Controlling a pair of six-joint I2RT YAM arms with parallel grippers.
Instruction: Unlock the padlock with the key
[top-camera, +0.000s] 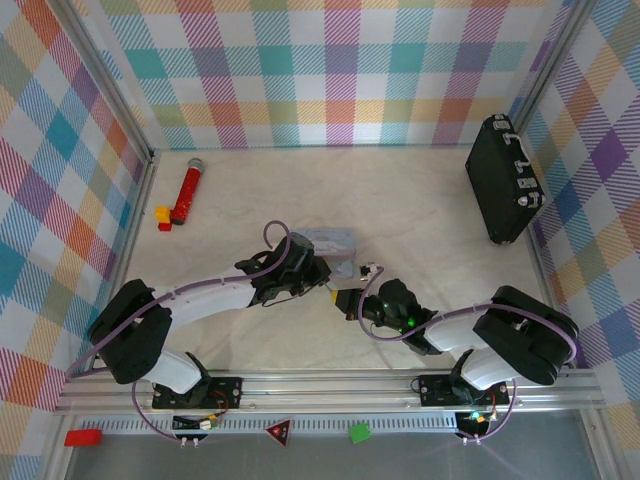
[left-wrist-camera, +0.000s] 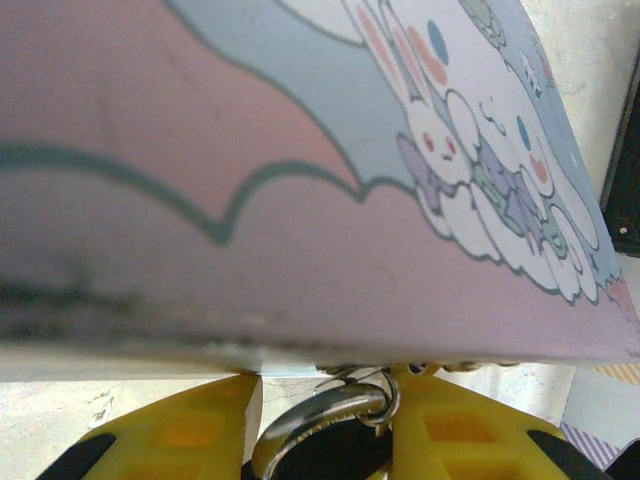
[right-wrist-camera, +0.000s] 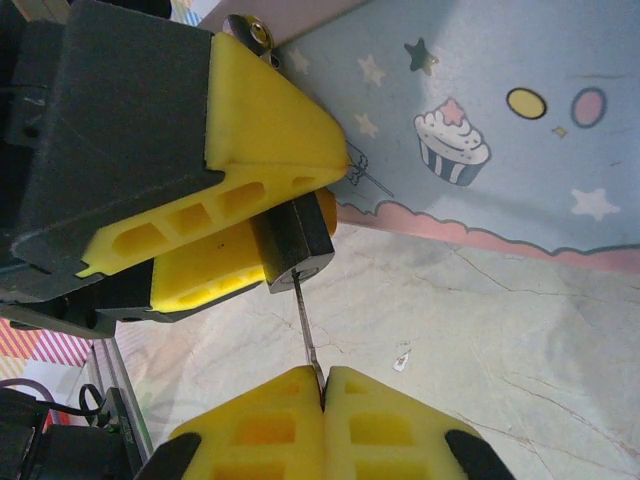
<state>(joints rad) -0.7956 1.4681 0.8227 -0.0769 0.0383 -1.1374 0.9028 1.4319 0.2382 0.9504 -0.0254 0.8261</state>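
Left gripper (left-wrist-camera: 325, 425): you clamped the padlock (right-wrist-camera: 296, 243) beside the tin (right-wrist-camera: 500, 120), mid-tabletop;
Right gripper (right-wrist-camera: 322, 385): you pinched the key (right-wrist-camera: 305, 320) tight;
Key: tip touched the padlock's end face

Pastel plaid walls (top-camera: 340, 70) enclose a cream marbled tabletop (top-camera: 420, 200), evenly lit.

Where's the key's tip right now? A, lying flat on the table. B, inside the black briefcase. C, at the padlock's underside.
C: pinched between the right fingers, the key runs straight up to the underside of the padlock.
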